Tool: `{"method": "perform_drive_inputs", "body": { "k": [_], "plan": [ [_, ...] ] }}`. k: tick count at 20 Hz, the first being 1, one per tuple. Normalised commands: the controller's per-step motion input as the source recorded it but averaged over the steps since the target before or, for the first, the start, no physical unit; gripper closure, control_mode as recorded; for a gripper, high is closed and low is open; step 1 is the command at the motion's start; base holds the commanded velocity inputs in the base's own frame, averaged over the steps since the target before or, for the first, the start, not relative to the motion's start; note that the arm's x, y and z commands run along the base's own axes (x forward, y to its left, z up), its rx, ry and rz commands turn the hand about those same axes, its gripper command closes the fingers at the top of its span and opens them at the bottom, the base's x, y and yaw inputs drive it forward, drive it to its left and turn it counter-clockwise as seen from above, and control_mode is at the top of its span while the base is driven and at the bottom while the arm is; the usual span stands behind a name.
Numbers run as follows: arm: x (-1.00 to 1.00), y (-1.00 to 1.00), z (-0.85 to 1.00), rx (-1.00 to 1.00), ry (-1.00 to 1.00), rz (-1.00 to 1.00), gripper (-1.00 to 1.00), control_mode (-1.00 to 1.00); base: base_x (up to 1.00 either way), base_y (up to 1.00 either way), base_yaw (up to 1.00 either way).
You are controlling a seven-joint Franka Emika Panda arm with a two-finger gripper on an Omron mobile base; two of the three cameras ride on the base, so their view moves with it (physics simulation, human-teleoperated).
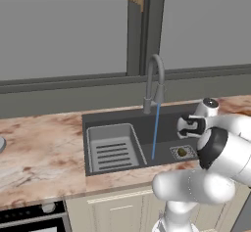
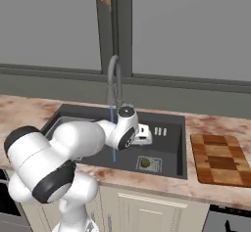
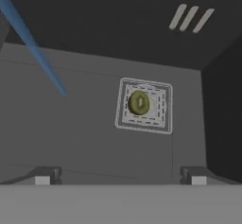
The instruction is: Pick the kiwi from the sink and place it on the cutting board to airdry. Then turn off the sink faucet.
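The kiwi point(image 3: 139, 102) is small and olive-brown and lies on the square drain grate point(image 3: 144, 106) in the dark sink point(image 3: 85, 124). My gripper point(image 3: 119, 176) hangs above the basin, open, with the kiwi ahead of the two fingertips point(image 3: 42, 176) and apart from them. From the base, the kiwi point(image 1: 182, 151) point(image 2: 145, 162) sits just below the white hand point(image 2: 142, 135). The faucet point(image 1: 154, 74) point(image 2: 113, 79) arches over the sink point(image 1: 117, 116) and a blue water stream point(image 1: 156, 128) runs from it. The checkered cutting board point(image 2: 220, 160) lies on the counter right of the sink.
A light grey ribbed tray point(image 1: 112, 148) fills the sink's left part. The water stream point(image 3: 38, 53) falls left of the kiwi. Pink marbled counter point(image 1: 39, 152) surrounds the basin. A stove front point(image 1: 29, 216) is at lower left. A grey window wall stands behind.
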Motion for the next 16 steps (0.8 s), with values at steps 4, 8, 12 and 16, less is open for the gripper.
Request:
{"method": "perform_drive_inputs", "body": {
  "k": [4, 8, 12, 16],
  "plan": [
    [0.28, -0.12, -0.31, 0.06, 0.10, 0.00, -1.00, -1.00, 0.00, 0.00, 0.00],
    [0.30, -0.09, -0.26, 0.07, 0.14, 0.00, -1.00, -1.00, 0.00, 0.00, 0.00],
    [0.22, -0.09, -0.25, 0.07, 0.11, 0.00, -1.00, -1.00, 0.00, 0.00, 0.00],
    [0.21, -0.10, -0.23, 0.05, 0.10, 0.00, -1.00, -1.00, 0.00, 0.00, 0.00]
  ]
}}
